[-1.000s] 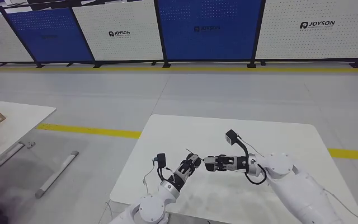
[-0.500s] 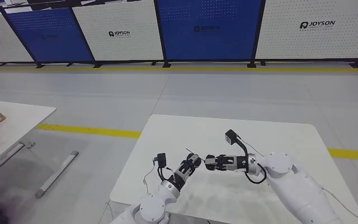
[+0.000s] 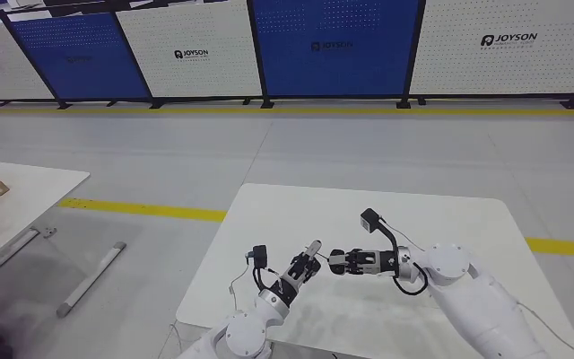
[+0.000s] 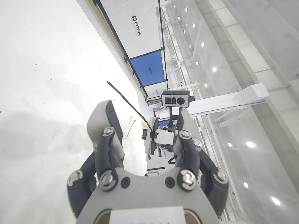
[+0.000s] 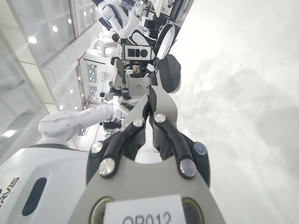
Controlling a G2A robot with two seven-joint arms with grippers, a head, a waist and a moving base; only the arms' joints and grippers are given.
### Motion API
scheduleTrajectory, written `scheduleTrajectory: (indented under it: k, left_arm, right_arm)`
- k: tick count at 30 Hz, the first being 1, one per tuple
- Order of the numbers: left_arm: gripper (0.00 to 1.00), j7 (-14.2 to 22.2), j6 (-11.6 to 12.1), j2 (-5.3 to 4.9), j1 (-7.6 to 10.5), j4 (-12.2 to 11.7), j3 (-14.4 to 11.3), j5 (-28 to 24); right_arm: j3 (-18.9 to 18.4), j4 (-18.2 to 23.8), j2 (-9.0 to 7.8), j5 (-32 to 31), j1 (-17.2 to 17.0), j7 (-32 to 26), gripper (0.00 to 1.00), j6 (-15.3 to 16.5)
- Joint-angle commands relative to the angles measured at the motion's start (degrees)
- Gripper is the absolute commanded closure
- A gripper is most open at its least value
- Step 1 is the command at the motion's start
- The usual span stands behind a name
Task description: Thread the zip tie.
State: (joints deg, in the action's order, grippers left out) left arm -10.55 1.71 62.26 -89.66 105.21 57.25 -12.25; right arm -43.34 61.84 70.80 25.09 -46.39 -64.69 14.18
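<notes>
Left wrist view | left gripper (image 4: 146, 111) parted | right gripper (image 5: 147, 104) clamps thin black plastic zip tie (image 4: 126, 101) — springy tail may dodge grasp

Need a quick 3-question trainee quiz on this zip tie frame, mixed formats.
1. True or false: the left gripper is shut on the zip tie.
2. The right gripper is: A) open wide and empty, B) shut on the zip tie, C) shut on a screwdriver.
3. Fill in: the spare ties lie on the white ____.
Key: 1 false, it is open and empty; 2 B; 3 table.
</notes>
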Motion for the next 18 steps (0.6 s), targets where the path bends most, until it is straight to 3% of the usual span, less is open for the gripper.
scheduleTrajectory:
  k: [1, 5, 11, 12, 14, 18]
  left_arm:
    - [0.0, 0.0, 0.0, 0.0, 0.0, 0.0, 0.0, 0.0]
    - [0.0, 0.74, 1.12, 0.16, 0.23, -0.51, -0.05, -0.03]
    - [0.0, 6.25, 3.27, 0.0, 0.83, -2.22, 2.62, -2.77]
    - [0.0, 7.45, 3.62, -0.06, 0.8, -2.32, 2.82, -2.61]
    - [0.0, 13.48, 2.77, -0.44, 1.11, -2.94, 3.14, -1.84]
    - [0.0, 13.48, 2.77, -0.44, 1.11, -2.94, 3.14, -1.84]
  right_arm:
    - [0.0, 0.0, 0.0, 0.0, 0.0, 0.0, 1.0, 0.0]
    - [-0.8, 1.51, -0.25, 0.15, -0.98, -0.37, 1.0, 0.44]
    - [-3.78, 2.48, -1.42, 1.3, -2.4, -5.69, 1.0, 1.75]
    - [-4.16, 2.35, -1.62, 1.55, -2.58, -6.95, 1.0, 1.34]
    - [-4.64, 2.06, -1.91, 1.49, -2.43, -8.84, 1.0, -0.71]
    - [-4.64, 2.06, -1.91, 1.49, -2.43, -8.84, 1.0, -0.71]
